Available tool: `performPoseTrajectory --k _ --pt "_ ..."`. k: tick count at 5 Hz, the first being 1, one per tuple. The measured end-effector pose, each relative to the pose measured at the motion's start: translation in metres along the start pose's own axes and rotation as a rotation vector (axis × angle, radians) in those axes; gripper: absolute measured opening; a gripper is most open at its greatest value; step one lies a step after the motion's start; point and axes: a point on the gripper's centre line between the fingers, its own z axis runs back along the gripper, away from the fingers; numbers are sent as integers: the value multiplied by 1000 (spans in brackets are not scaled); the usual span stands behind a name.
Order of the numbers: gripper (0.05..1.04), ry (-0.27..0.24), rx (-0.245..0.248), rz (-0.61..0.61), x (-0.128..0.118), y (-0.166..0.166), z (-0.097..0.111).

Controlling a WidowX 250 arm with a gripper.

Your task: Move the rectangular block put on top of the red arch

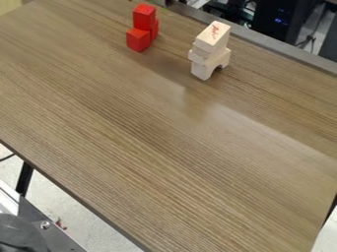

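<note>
Red group: I see only part of the rear red piece (154,30); the front red blocks (139,40) hide the rest, so I can't tell its shape. Red marks on the pale top block (213,34): too blurred for me to read. Pale arch (205,68): far side hidden. Frame cuts off the tabletop (148,133), the round grey part (19,236) lower left and the dark equipment (280,19) upper right. Red specks (60,224) on floor: too small to identify.
</note>
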Motion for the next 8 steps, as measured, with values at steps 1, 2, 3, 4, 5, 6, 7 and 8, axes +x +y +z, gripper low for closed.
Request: performPoseTrajectory --k 1,2,3,4,5,6,7,8 --pt "1001 -15 -42 -18 -3 -11 10" --pt "1001 -41 -85 -48 -1 -27 22" --pt "1001 -40 -132 -98 -5 -46 28" --pt "1001 -34 -155 -152 -12 -61 27" --pt "1001 -44 -163 -192 -12 -74 27" --pt "1001 -57 -160 -222 -12 -83 25" --pt "1001 -45 -152 -236 -16 -88 17" --pt "1001 -37 -135 -248 -20 -88 9"
